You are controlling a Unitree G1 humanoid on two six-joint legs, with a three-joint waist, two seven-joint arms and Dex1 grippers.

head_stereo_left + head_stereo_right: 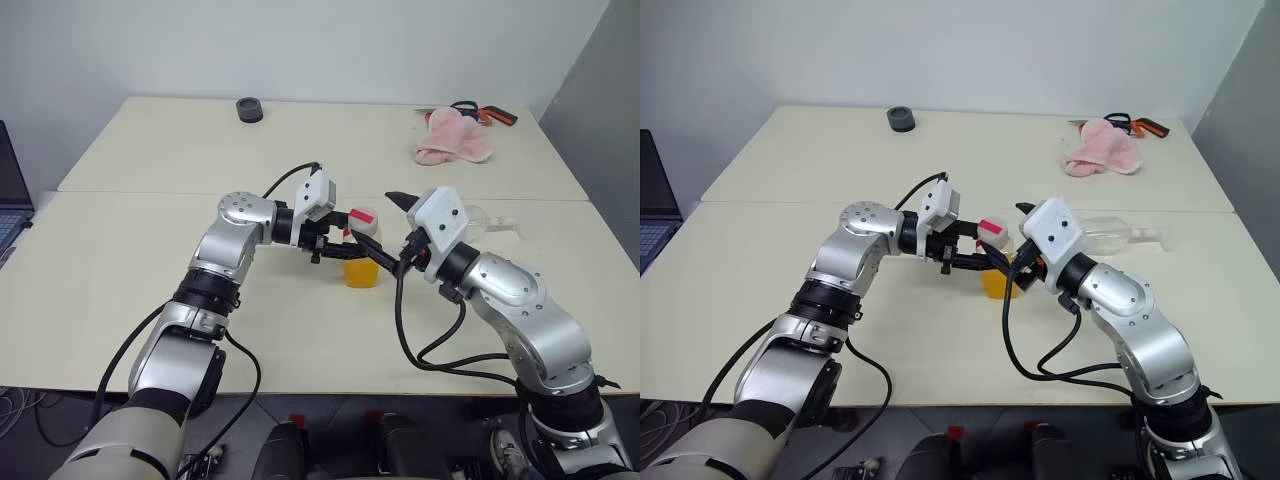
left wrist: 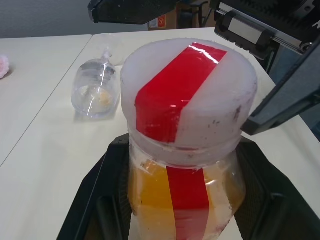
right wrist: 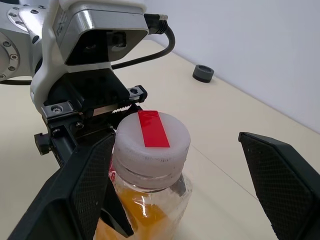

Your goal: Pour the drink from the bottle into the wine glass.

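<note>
Gripping the bottle (image 1: 361, 262): left gripper (image 2: 185, 200), its 2 black fingers (image 2: 100, 200) closed on the body just under the cap (image 2: 189, 95), 1 on each side.

Right gripper (image 3: 175, 185): jaws spread wide, 1 finger on either side of the cap; whether the near finger (image 3: 80, 190) touches the bottle cannot be told; the far finger (image 3: 280, 175) stands apart from it. Nothing held.

Bottle: upright on the table (image 1: 150, 270), near centre, between the 2 grippers. Long axis vertical, cap upward. Cap white and still on; a red strip (image 2: 175, 95) crosses its top and runs down the side.

Drink (image 2: 150, 200): orange-yellow, inside the bottle, filling the lower body.

Glass (image 1: 1110, 233): clear, lying on its side on the table at 2 o'clock from the bottle, beyond the right gripper. Long axis level, running left to right in the head views. Apart from the bottle. A faint orange trace shows inside the bowl in the left wrist view.

Other items: 1 dark round object (image 1: 249, 109) at 11 o'clock, far edge; 1 pink cloth (image 1: 455, 140) at 1 o'clock, far right; beside it a tool with orange and black handles (image 1: 485, 113).

Writing: none legible on bottle or strip.
</note>
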